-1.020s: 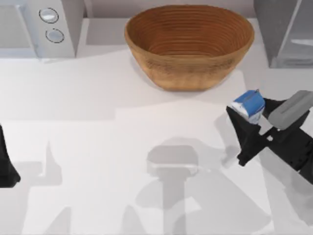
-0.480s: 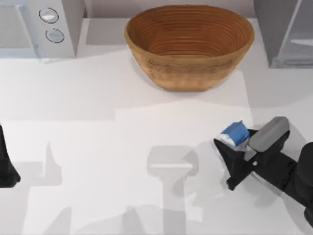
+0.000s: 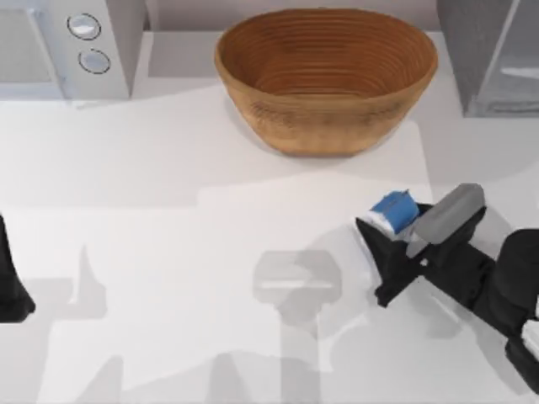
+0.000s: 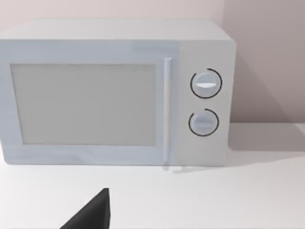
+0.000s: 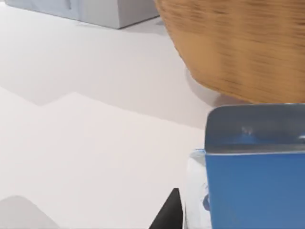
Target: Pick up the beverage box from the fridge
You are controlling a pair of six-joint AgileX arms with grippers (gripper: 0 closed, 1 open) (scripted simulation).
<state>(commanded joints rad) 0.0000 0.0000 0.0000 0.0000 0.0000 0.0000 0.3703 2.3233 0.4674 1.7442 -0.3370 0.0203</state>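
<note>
The beverage box [image 3: 393, 210], a small bright blue carton, hangs above the white table at the right, in front of the brown bowl. My right gripper [image 3: 390, 222] is shut on it, its dark fingers [image 3: 379, 248] on either side of the carton. In the right wrist view the beverage box [image 5: 257, 176] stands close up with the bowl [image 5: 238, 43] behind it. The fridge [image 3: 488, 55], a dark grey cabinet with a paler panel, stands at the back right corner, apart from the carton. My left gripper [image 3: 10, 290] stays parked at the left edge.
A large brown ribbed bowl [image 3: 327, 76] sits at the back centre. A light grey microwave [image 3: 67, 46] with two round knobs stands at the back left and faces the left wrist camera [image 4: 114, 93]. Bare white table [image 3: 210, 252] spreads across the middle and front.
My right gripper has carried the blue carton leftward and toward the table's front, farther from the fridge. The left arm has not moved.
</note>
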